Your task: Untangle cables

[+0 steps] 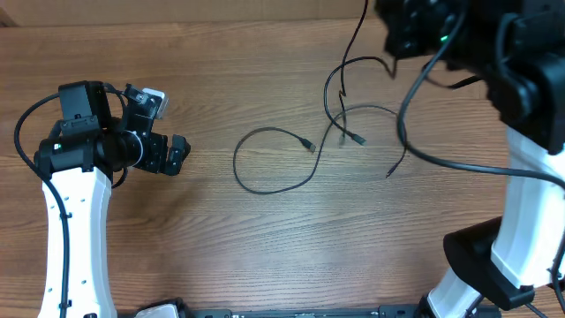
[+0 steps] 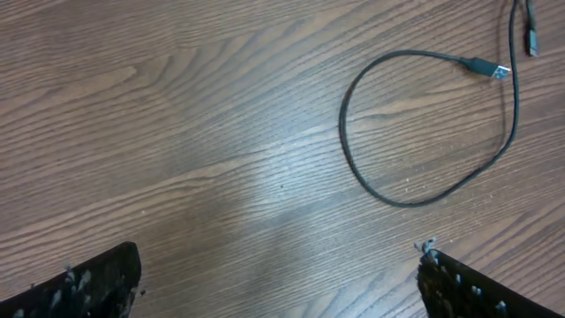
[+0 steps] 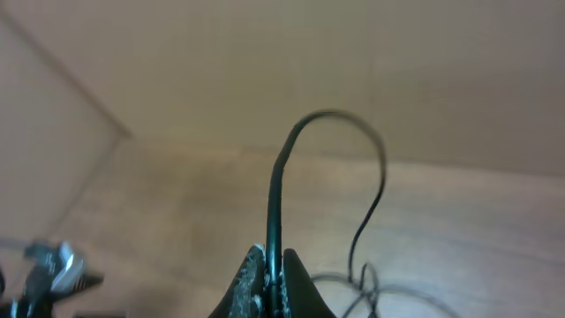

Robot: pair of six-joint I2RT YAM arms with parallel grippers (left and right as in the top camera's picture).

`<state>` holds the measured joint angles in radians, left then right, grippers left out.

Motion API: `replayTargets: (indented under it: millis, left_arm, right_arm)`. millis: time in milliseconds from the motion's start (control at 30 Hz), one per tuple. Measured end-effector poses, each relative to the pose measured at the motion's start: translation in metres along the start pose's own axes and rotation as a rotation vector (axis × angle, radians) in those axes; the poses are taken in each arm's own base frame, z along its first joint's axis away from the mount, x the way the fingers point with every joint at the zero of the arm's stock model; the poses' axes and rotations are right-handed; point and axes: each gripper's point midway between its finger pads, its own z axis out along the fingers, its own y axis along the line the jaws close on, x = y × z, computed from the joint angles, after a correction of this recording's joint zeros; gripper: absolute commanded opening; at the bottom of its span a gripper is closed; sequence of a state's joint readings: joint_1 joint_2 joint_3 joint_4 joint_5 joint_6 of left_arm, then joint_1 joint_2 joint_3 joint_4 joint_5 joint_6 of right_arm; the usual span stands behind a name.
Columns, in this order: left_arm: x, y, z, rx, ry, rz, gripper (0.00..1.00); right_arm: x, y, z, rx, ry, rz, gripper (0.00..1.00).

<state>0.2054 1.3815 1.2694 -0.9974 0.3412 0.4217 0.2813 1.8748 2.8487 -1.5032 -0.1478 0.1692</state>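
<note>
Pinches one of the cables (image 1: 357,138) in the fully closed right hand (image 3: 274,287), up at far right. Spreads the left hand (image 1: 179,155) wide, empty, at left, with the tangle on the tabletop (image 1: 265,256) between.

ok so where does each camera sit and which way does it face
overhead: above the table, straight down on the cables; left arm, right arm show.
left wrist: facing down at the looped cable; open left pincer fingers at bottom corners.
right wrist: raised, facing a tan wall; shut right pincer clamps a held cable.
shared: overhead and left wrist both show the looped cable.
</note>
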Motion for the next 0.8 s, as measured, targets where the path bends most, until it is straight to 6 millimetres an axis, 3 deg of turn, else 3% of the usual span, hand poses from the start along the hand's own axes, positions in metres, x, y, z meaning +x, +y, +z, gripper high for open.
replayTargets:
  millis: [167,533,667,800]
  left_arm:
    - [0.000,0.000,0.000,0.000,0.000,0.000,1.00]
    - [0.000,0.000,0.000,0.000,0.001,0.000,1.00]
    - [0.000,0.000,0.000,0.000,0.001,0.000,1.00]
    - [0.000,0.000,0.000,0.000,0.000,0.000,1.00]
  right_arm:
    - [-0.032,-0.014,-0.009,0.024,-0.127,0.028,0.04]
    - [-0.101,-0.003,-0.030,-0.017,-0.416,-0.078,0.04]
    - [-0.118,-0.001,-0.040,0.003,-0.497,-0.134,0.04]
    - [-0.126,-0.019,-0.047,0.116,-0.539,-0.127,0.04]
